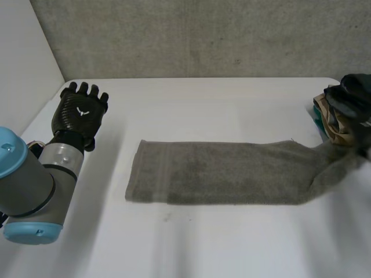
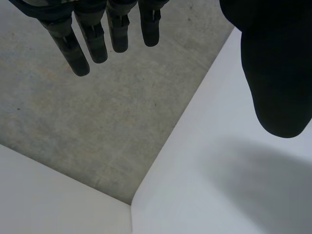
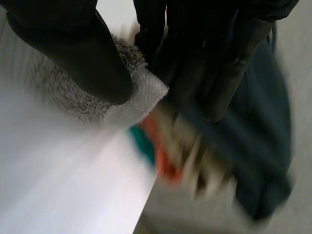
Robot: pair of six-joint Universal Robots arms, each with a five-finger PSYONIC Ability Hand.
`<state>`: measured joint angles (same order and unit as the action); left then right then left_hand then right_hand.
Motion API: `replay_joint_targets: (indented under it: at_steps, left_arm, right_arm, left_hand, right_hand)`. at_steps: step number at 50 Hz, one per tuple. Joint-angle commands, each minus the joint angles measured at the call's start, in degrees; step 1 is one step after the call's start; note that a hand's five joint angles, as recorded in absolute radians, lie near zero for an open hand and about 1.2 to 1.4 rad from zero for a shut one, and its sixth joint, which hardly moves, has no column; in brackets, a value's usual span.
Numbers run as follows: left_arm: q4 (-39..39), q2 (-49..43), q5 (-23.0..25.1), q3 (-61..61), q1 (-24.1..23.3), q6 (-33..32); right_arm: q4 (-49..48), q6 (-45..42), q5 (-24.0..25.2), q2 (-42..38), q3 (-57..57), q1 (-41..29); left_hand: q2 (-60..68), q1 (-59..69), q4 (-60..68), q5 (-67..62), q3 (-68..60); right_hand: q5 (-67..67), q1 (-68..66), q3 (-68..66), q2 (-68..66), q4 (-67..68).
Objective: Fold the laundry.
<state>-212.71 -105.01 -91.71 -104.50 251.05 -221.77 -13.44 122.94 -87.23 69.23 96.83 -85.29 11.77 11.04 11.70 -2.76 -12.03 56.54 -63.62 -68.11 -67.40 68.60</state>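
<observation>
A long grey towel (image 1: 214, 172) lies flat across the middle of the white table (image 1: 191, 243), its right end lifted off the surface. My right hand (image 1: 355, 95) is at the table's right edge, and its thumb and fingers pinch that end of the towel (image 3: 141, 95), so it is shut on the cloth. My left hand (image 1: 80, 111) hovers at the far left of the table, well away from the towel, with its fingers (image 2: 97, 41) straight and nothing in it.
A heap of other clothes (image 1: 331, 119) in tan, teal and dark colours sits at the table's right edge beside my right hand; it shows as a blur (image 3: 229, 161) under the fingers. A grey wall (image 1: 197, 35) backs the table.
</observation>
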Motion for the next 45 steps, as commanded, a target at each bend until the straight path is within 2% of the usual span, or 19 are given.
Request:
replay_joint_targets:
  at_steps: [1,3,5,7,11,14,17,19,20,21,22,23,25,27,30,37,40,45]
  left_arm:
    - [0.02,2.0,-0.31,-0.62,0.05,0.02]
    - [0.02,2.35,-0.31,-0.88,0.05,0.02]
    - [0.02,2.52,-0.31,-1.06,0.05,0.02]
    - [0.02,2.53,-0.31,-1.15,-0.03,0.02]
    - [0.02,2.44,-0.31,-1.67,-0.03,0.02]
    - [0.02,2.26,-0.31,-1.76,-0.3,0.02]
    - [0.02,1.91,-0.4,-1.76,-0.65,0.02]
    - [0.02,1.82,-0.4,-1.76,-0.74,0.02]
    - [-0.07,1.82,-0.31,-1.76,-0.74,0.02]
    - [-0.07,1.82,-0.31,-1.68,-0.82,0.02]
    - [-0.16,1.73,-0.31,-1.5,-0.82,0.02]
    - [-0.16,1.73,-0.22,-1.07,-1.09,0.02]
    - [-0.16,1.65,-0.13,-0.71,-1.53,0.02]
    - [-0.42,1.65,0.04,0.25,-2.75,0.02]
    - [-0.51,0.86,-0.04,2.09,-5.29,0.11]
    - [-0.95,-2.74,0.13,6.05,-12.51,2.56]
    - [-0.86,-6.08,-0.04,9.04,-15.23,5.64]
    - [-0.33,-11.79,-0.22,12.91,-17.08,8.46]
  right_arm:
    - [-8.08,8.8,4.25,1.44,-4.71,-22.61]
    - [-11.94,8.81,7.66,-0.48,-6.38,-29.97]
    - [-14.59,8.98,10.05,-3.3,-7.7,-34.22]
    - [-18.09,8.98,13.03,-8.64,-10.59,-40.26]
    - [-20.13,9.16,16.2,-16.82,-15.42,-47.4]
    - [-20.31,8.54,18.31,-22.97,-17.98,-50.83]
    - [-20.31,8.8,19.28,-25.46,-18.69,-51.99]
    - [-20.31,9.07,19.03,-25.37,-18.52,-51.99]
    - [-20.4,9.16,18.41,-25.11,-18.34,-51.82]
    - [-20.23,9.42,18.06,-24.76,-18.17,-51.73]
    - [-19.88,10.2,17.27,-23.28,-17.3,-51.55]
    - [-19.61,10.82,16.4,-22.39,-16.68,-51.38]
    - [-18.65,12.4,13.59,-20.11,-14.84,-51.46]
    - [-16.45,16.0,8.14,-15.98,-12.64,-50.76]
    - [-11.99,21.08,3.05,-11.42,-9.48,-46.22]
    - [-2.4,28.13,1.53,-8.94,-4.9,-38.29]
    - [-1.94,28.67,1.36,-8.85,-3.49,-36.97]
    - [-2.03,28.49,-0.04,-8.94,-0.16,-33.63]
  left_hand:
    - [-1.22,-0.49,-1.15,2.21,1.48]
    - [-1.22,-0.49,-1.15,2.21,1.48]
    - [-1.22,-0.49,-1.15,2.21,1.48]
    - [-1.22,-0.49,-1.15,2.21,1.48]
    - [-1.05,-0.32,-0.98,2.04,1.32]
    - [-1.05,-0.32,-0.98,2.04,1.32]
    - [-1.05,-0.32,-0.98,2.04,1.32]
    - [-1.05,-0.32,-0.98,2.04,1.32]
    - [-1.22,-0.48,-1.15,2.21,1.48]
    - [-1.22,-0.49,-1.15,2.21,1.48]
    - [-1.22,-0.49,-1.15,2.21,1.48]
    - [-1.22,-0.49,-1.15,2.21,1.48]
    - [-1.22,-0.49,-1.15,2.21,1.48]
    - [-1.22,-0.49,-1.15,2.21,1.48]
    - [-1.06,-0.32,-0.98,2.04,1.32]
    - [-0.72,0.02,-0.65,1.71,0.98]
    - [-0.55,0.19,-0.48,1.54,0.81]
    - [-0.21,0.52,-0.14,1.2,0.47]
  right_hand:
    - [13.46,-16.38,-11.89,-12.6,11.4]
    - [13.46,-16.38,-11.89,-12.6,11.4]
    - [13.46,-16.38,-11.89,-12.6,11.4]
    - [13.46,-16.38,-11.89,-12.6,11.4]
    - [13.46,-16.38,-11.89,-12.6,11.4]
    - [13.46,-16.38,-11.89,-12.6,11.4]
    - [13.46,-16.38,-11.89,-12.6,11.4]
    - [13.46,-16.38,-11.89,-12.6,11.4]
    - [4.19,-7.11,-2.63,-3.33,2.14]
    - [-9.56,6.64,11.12,10.41,-11.61]
    - [-42.0,39.08,43.57,42.86,-44.06]
    - [-54.98,52.06,56.55,55.84,-57.04]
    - [-56.54,53.62,58.11,57.4,-58.6]
    - [-56.54,53.62,58.11,57.4,-58.6]
    - [-56.54,53.62,58.11,57.4,-58.6]
    - [-56.54,53.62,58.11,57.4,-58.6]
    - [-56.54,53.62,58.11,57.4,-58.6]
    - [-55.3,52.38,56.87,56.16,-57.36]
